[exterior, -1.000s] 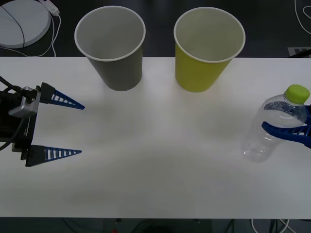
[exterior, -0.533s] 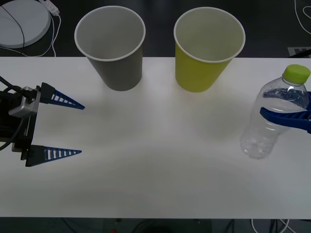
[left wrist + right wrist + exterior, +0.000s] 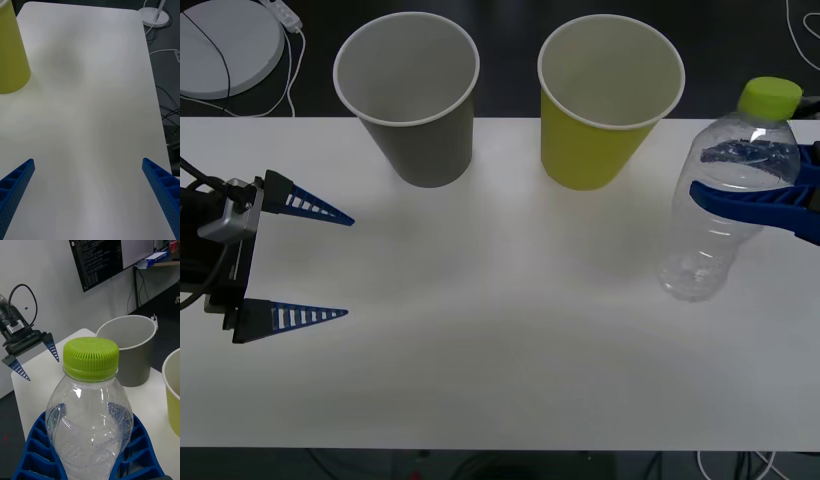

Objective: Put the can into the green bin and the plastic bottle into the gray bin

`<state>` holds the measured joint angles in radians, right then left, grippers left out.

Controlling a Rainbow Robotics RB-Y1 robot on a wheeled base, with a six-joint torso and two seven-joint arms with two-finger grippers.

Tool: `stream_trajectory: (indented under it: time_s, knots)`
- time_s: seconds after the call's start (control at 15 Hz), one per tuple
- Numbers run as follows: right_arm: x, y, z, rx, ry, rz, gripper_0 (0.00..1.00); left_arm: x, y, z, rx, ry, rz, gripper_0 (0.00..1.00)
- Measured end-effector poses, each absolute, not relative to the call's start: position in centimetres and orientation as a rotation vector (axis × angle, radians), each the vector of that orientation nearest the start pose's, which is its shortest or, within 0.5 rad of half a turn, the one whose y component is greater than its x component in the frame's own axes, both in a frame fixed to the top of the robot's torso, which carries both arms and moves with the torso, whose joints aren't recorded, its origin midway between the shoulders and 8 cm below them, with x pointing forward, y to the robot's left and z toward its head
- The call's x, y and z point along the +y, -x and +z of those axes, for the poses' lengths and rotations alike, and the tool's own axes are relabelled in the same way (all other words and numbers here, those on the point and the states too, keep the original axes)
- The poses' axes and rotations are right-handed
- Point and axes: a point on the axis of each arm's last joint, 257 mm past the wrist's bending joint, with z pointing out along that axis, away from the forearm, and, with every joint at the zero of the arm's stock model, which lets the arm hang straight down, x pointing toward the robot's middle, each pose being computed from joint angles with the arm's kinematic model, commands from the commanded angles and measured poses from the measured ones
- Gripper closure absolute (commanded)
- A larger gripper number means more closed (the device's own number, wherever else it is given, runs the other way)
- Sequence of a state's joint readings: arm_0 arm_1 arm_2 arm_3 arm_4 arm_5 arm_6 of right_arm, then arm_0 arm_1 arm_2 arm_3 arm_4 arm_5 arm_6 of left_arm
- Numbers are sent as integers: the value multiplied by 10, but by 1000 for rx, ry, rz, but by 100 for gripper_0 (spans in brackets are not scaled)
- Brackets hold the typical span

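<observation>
I've lifted the plastic bottle (image 3: 720,215) off the surface (image 3: 500,360), right gripper (image 3: 765,205) jaws clamped on it; next, across to the gray bin (image 3: 410,100). Left gripper (image 3: 320,265) waits, jaws spread wide.

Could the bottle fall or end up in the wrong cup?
It might. The right gripper is shut on the plastic bottle, which hangs tilted, so it could slip if the grip is loose. The green bin stands between the bottle and the gray bin, so the bottle could bump it going past. The left gripper waits open, far off.
</observation>
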<state>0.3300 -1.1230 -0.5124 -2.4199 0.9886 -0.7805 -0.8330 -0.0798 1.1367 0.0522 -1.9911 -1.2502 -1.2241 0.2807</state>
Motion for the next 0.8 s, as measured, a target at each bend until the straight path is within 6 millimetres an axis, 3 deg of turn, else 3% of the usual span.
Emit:
stream_trajectory:
  time_s: [0.8]
  knots:
    - [-131, -351, 52, 1576, 968, 647, 100, 207, -354, -126, 1519, -1676, -434, 0]
